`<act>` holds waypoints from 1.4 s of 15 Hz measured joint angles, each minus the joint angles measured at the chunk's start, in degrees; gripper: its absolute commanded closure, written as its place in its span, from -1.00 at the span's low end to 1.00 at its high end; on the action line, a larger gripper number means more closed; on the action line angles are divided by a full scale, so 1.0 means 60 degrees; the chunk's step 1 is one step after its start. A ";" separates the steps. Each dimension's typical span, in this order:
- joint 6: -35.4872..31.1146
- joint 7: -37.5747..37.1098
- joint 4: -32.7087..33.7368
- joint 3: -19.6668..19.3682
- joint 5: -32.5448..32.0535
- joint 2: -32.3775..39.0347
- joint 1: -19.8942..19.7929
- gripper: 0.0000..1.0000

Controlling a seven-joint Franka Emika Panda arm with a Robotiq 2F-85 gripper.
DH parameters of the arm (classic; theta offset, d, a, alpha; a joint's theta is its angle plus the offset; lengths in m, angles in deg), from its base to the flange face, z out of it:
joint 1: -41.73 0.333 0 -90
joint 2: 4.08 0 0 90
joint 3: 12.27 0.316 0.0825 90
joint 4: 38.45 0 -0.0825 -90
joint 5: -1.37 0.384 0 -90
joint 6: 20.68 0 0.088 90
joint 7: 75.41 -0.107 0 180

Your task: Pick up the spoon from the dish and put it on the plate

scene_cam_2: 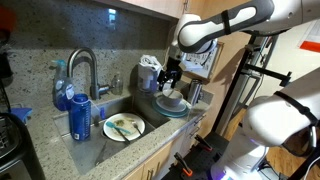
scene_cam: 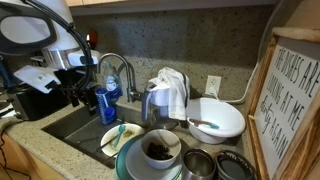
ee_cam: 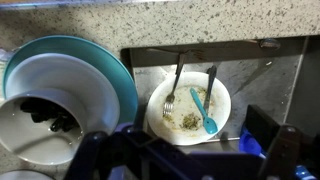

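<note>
Countertop of speckled granite around a steel sink, jaws wide apart, empty

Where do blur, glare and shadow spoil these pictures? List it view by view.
Wrist view: the claw is a dark, unfocused mass along the bottom; the plate reads clearly. In an exterior view the arm near the lens is blurred and overexposed. In an exterior view the scene is dim.
</note>
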 measured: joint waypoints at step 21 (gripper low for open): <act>-0.1355 0.0193 0.1775 -0.1874 -0.1779 0.2795 -0.2562 -1.00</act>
